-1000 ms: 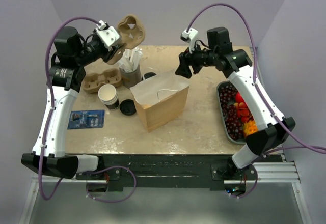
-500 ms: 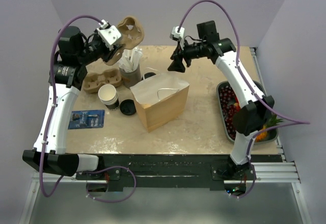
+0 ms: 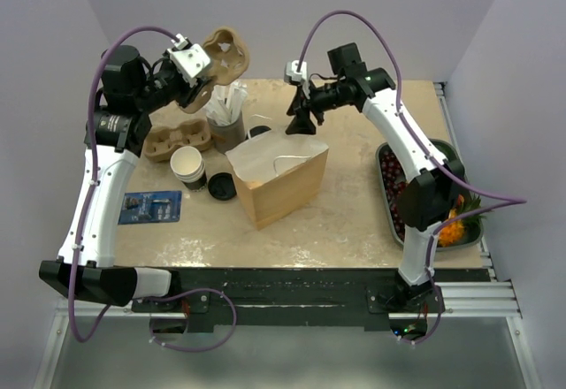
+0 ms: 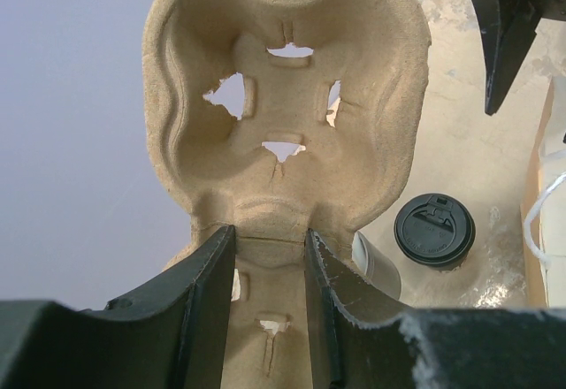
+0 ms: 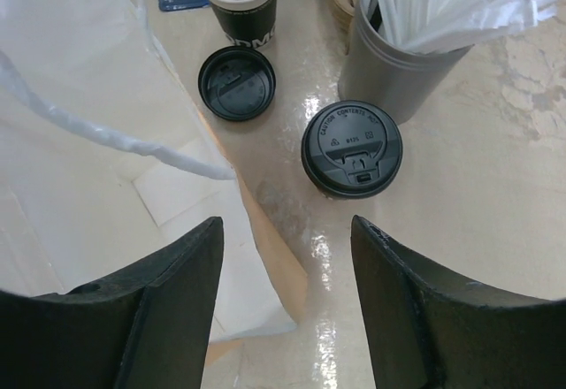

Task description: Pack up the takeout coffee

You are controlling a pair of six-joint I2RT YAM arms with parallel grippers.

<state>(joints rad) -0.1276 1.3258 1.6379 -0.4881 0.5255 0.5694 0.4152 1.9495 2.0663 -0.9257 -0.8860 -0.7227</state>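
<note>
Lilac walls close round a mottled beige desk point(image 3: 354, 221). My left jaws are clamped on the middle fold of a moulded cardboard cup carrier point(image 4: 283, 124) and hold it tilted in the air above the desk's far left corner. My right jaws stand wide open with nothing between them, hanging over the far middle of the desk.

Lower and well to the left of them stands the takeout coffee point(image 5: 352, 148), upright on the desk with its black cap on. It sits between the open brown paper bag point(image 3: 279, 181) and a grey pot point(image 5: 398, 71) of white straws, just beside the pot and just behind the bag's far edge. Whether it touches either one I cannot tell.

Left of the bag a loose lid point(image 5: 236, 83) lies flat, close beside a stack of lidless cups point(image 3: 188, 166). A second carrier point(image 3: 172, 139) lies on the desk behind that stack. A blue card point(image 3: 150, 206) lies near the desk's left edge.
</note>
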